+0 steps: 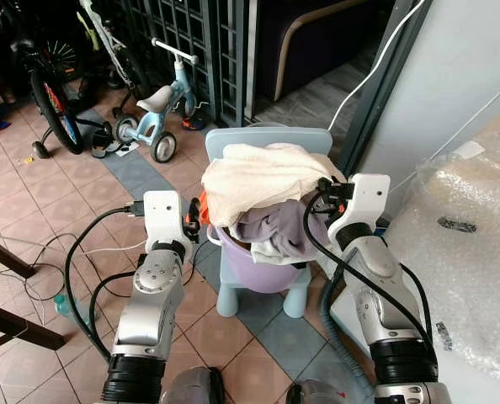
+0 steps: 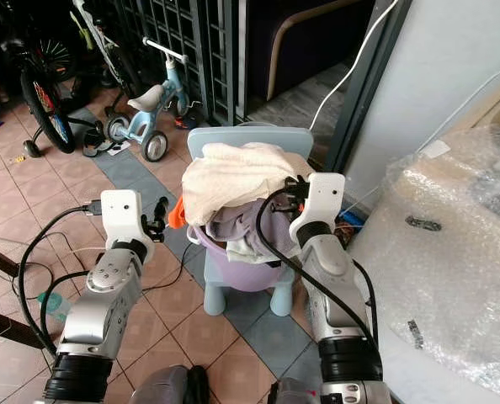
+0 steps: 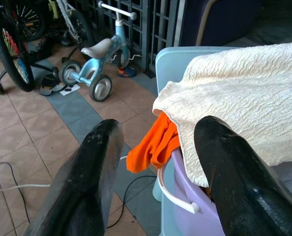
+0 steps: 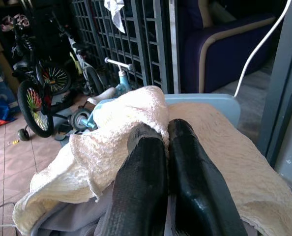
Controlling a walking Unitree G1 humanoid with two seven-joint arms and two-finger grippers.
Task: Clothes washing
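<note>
Left hand (image 3: 156,167) spread beside purple tub (image 1: 263,271) rim.

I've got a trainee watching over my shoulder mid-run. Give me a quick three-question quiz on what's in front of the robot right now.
1. True or false: the purple laundry basket stands directly on the tiled floor.
2. Which garment lies on top of the pile? A) cream towel B) orange cloth C) grey garment
3. Fill in: the left gripper has its fingers ___, beside the basket's white handle.

Key
1. False: it stands on the light blue child's chair.
2. A: the cream towel covers the top, the grey garment hangs below it, and the orange cloth pokes out at the side.
3. Open. The right gripper is shut against the towel.
</note>
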